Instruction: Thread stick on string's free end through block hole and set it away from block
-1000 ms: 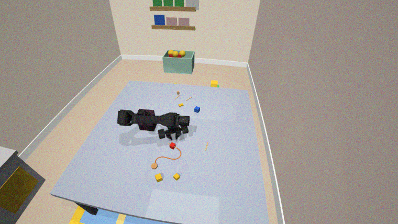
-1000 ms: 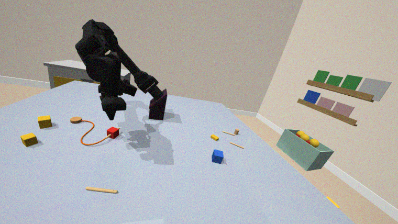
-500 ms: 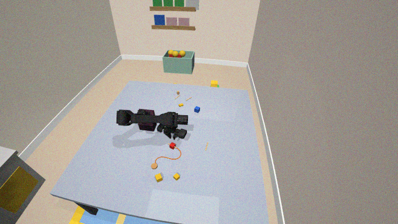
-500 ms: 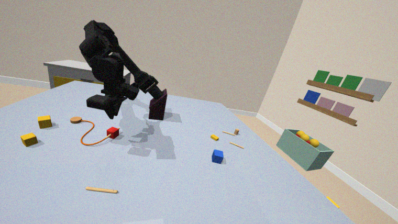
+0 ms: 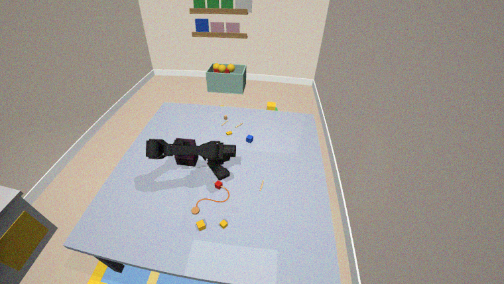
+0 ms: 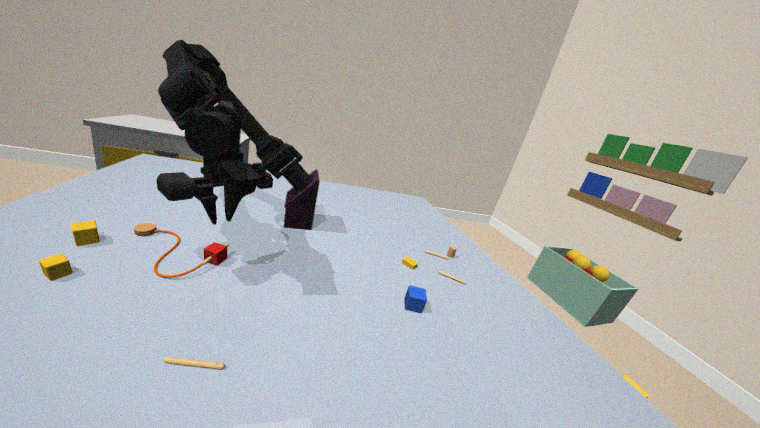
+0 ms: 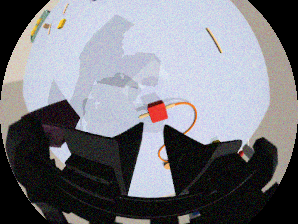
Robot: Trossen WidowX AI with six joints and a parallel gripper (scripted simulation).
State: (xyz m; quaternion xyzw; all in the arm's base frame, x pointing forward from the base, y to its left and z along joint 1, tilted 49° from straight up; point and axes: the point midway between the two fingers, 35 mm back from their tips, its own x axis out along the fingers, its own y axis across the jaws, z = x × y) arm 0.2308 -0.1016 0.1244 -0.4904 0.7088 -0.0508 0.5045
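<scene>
The red block (image 5: 218, 184) (image 6: 215, 252) (image 7: 157, 112) with the hole lies on the blue-grey table (image 5: 282, 218) (image 6: 329, 361). The orange string (image 5: 225, 197) (image 6: 164, 260) (image 7: 190, 113) curves from the round wooden button (image 5: 195, 210) (image 6: 144, 229) to the block. The thin stick (image 6: 206, 261) (image 7: 143, 115) sits in the block's hole, with short ends showing at its sides. My gripper (image 5: 222, 173) (image 6: 221, 217) (image 7: 153, 127) hangs a little above the table just behind the block, fingers pointing down with a narrow gap. Nothing is between them.
A loose stick (image 5: 261, 185) (image 6: 194, 363) (image 7: 213, 39) lies apart from the block. Two yellow blocks (image 5: 200, 224) (image 6: 85, 232) lie beyond the button. A blue cube (image 5: 249, 138) (image 6: 415, 298), a yellow piece (image 5: 229, 133), thin sticks and a peg (image 5: 225, 117) lie at the far side.
</scene>
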